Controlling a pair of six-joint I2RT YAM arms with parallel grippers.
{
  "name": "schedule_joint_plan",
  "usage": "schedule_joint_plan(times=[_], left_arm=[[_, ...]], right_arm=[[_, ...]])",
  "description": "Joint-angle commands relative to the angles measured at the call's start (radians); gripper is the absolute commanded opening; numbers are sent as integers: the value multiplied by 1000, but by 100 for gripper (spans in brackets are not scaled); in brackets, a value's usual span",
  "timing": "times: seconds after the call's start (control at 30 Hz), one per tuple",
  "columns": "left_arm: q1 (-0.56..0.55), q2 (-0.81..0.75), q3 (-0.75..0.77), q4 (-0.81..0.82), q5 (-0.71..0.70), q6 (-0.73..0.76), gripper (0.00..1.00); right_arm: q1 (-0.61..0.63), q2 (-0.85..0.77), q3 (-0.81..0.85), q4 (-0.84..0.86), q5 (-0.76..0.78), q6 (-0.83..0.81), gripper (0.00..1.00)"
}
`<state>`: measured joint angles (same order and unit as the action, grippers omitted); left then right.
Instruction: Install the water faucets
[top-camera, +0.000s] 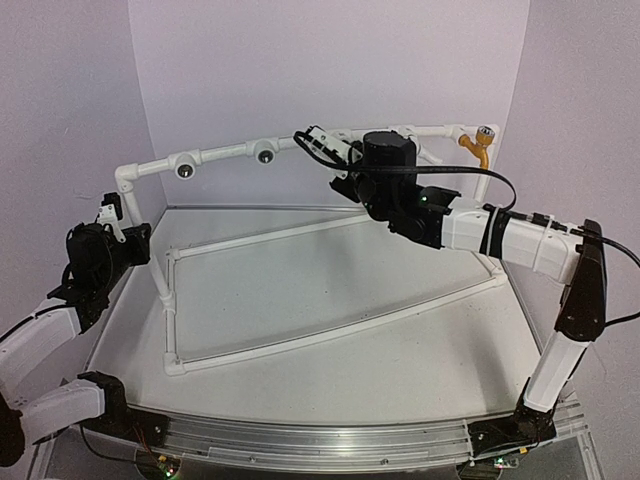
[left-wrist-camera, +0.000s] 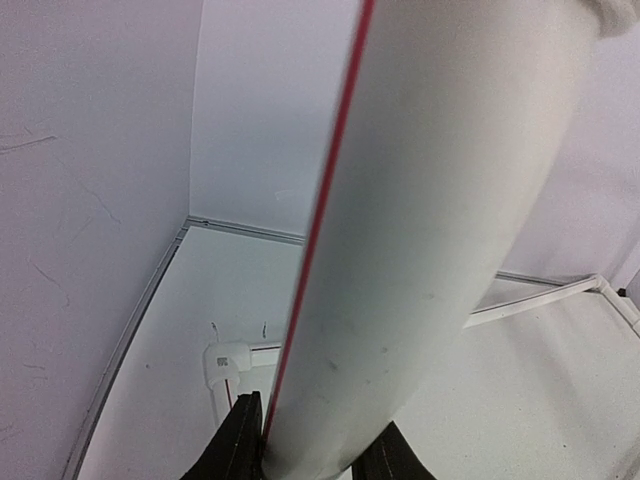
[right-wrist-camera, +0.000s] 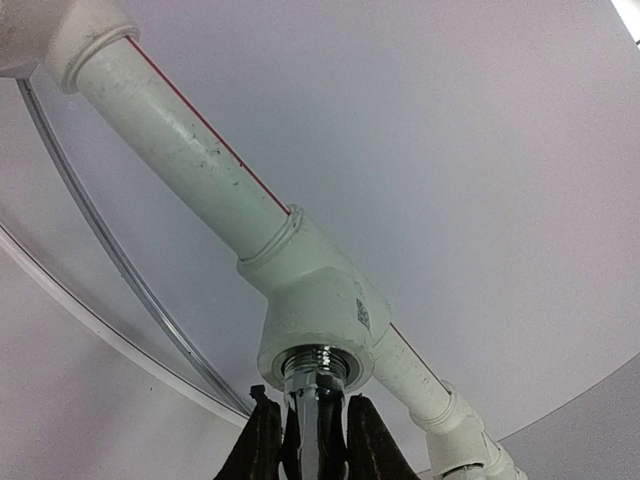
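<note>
Chrome faucet (right-wrist-camera: 318, 378) pinched in my right gripper (right-wrist-camera: 312, 425), its threaded end at the mouth of a white tee fitting (right-wrist-camera: 310, 290) on the top rail; my left gripper (left-wrist-camera: 315, 455) is clamped around a white frame pipe (left-wrist-camera: 430, 200)

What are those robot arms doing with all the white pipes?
They are fitting taps onto a white pipe frame. The right gripper holds a silver faucet with its threaded end at the mouth of a tee fitting. The left gripper is clamped on an upright pipe of the frame. An orange-yellow faucet already sits at the frame's far right, and two other tee holes are empty.
</note>
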<state>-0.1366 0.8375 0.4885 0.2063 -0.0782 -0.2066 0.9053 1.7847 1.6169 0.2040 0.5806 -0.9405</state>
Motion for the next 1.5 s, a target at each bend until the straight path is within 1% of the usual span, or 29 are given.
schedule_joint_plan(times=[0.0,0.1,0.5,1.03,1.47], left_arm=[[-1,5,2,-61,116,-162,0],[-3,11,4,-62,127,-164,0],[-35,-6,0,-67,94,-158,0],[-36,-23,-2,-71,100,-158,0],[-36,-32,-9,-74,104,-158,0]], right_arm=[[-11,13,88,75,-33,70,0],[-10,19,89,75,-26,99,0],[-4,45,100,81,-53,209,0],[-59,11,82,55,-187,523,0],[-66,21,75,58,-204,705,0]])
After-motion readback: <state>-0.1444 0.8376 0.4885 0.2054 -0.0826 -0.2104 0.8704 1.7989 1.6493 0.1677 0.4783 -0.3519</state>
